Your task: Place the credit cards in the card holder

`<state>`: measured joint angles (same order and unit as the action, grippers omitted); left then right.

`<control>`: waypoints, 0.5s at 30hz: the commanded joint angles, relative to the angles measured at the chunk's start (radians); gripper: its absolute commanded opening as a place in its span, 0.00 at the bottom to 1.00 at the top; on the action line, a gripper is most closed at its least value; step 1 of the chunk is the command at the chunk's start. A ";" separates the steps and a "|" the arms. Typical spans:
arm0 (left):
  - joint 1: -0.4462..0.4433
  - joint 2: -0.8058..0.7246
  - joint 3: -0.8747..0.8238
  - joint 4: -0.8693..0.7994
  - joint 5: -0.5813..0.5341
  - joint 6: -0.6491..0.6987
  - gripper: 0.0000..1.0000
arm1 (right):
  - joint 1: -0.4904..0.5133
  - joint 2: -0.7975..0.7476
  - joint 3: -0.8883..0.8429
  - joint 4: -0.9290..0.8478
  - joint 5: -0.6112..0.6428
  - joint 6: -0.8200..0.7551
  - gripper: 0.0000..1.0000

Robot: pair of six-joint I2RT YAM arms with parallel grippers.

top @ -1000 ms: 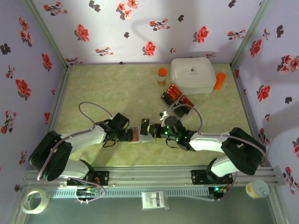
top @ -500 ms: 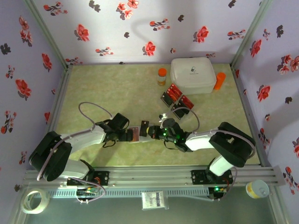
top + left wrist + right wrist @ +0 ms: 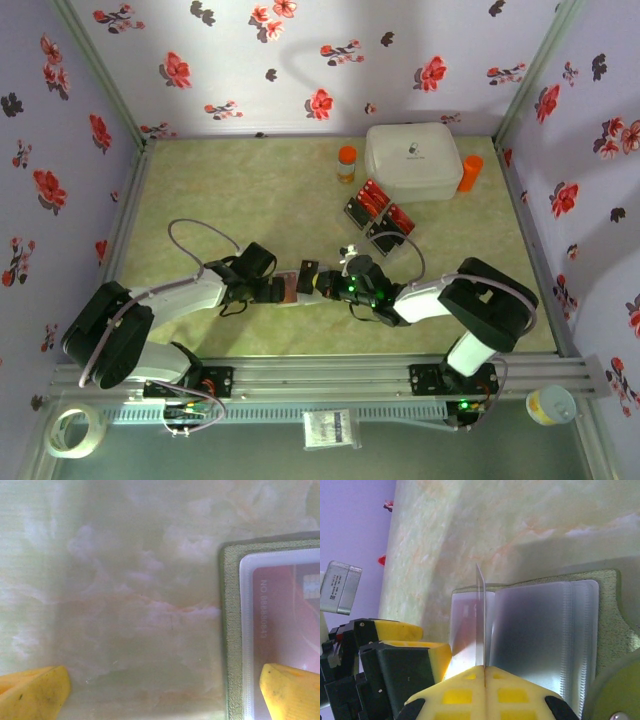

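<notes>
right claw (image 3: 484,670): grips card (image 3: 480,615) edge-on, long axis crosswise to the fingers | card holder (image 3: 606,611): open | left claw (image 3: 161,690): released

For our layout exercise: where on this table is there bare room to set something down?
Free: the far-left table between the left wall and the orange-capped bottle. Crowded: around the white box and credit cards, and centre front, where the left end effector and right end effector meet at the card holder.

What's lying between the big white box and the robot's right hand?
A pile of red and black credit cards lies on the table between the white box and the right gripper, seen in the top view.
</notes>
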<state>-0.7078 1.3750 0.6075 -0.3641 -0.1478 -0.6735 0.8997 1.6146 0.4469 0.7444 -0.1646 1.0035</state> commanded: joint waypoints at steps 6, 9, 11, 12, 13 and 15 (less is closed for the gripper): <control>0.002 0.033 -0.043 0.039 0.003 0.005 1.00 | 0.007 0.025 0.005 -0.003 -0.039 0.008 0.00; 0.002 0.032 -0.042 0.039 0.003 0.006 1.00 | 0.007 0.024 0.016 -0.041 -0.055 0.003 0.00; 0.001 0.033 -0.042 0.039 0.004 0.005 1.00 | 0.008 0.022 0.021 -0.069 -0.063 0.000 0.00; 0.002 0.033 -0.043 0.039 0.004 0.006 1.00 | 0.008 0.022 0.024 -0.084 -0.068 -0.002 0.00; 0.002 0.033 -0.042 0.038 0.004 0.007 1.00 | 0.008 0.021 0.029 -0.099 -0.074 -0.006 0.00; 0.002 0.033 -0.042 0.038 0.003 0.006 1.00 | 0.008 0.018 0.035 -0.130 -0.082 -0.011 0.00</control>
<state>-0.7078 1.3743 0.6067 -0.3637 -0.1478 -0.6735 0.8997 1.6257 0.4599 0.6884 -0.2226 1.0050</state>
